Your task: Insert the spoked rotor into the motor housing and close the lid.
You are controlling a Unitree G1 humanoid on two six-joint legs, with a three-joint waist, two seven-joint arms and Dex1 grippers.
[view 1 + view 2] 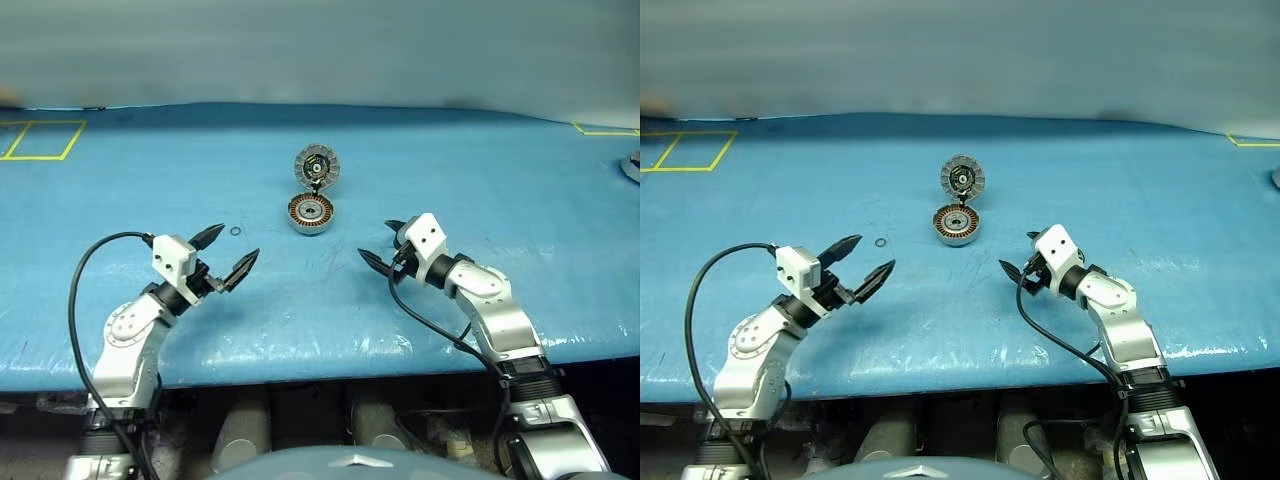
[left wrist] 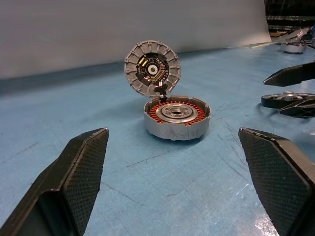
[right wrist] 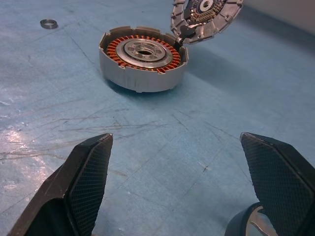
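Rotor (image 2: 289, 100) first: you'll find the dark spoked wheel lying flat on the blue table (image 1: 480, 190), right at your right gripper (image 1: 382, 245), between and just beneath its black fingertips. In the right wrist view its silvery rim shows beside one finger. Whether the fingers touch it you cannot tell.

Your motor housing (image 1: 310, 214) sits mid-table, ahead of both arms and well apart from each. Its copper windings ring a silver hub, open to view. Its lid (image 1: 317, 165) stands upright on the far edge of the housing, hinged there, ribbed inner face toward you.

Your left gripper (image 1: 230, 252) hovers over the table with its fingers spread wide and nothing between them. Your right gripper is likewise spread wide and has hold of nothing.

A small loose ring (image 1: 235, 232) lies on the table just beyond your left fingertips.
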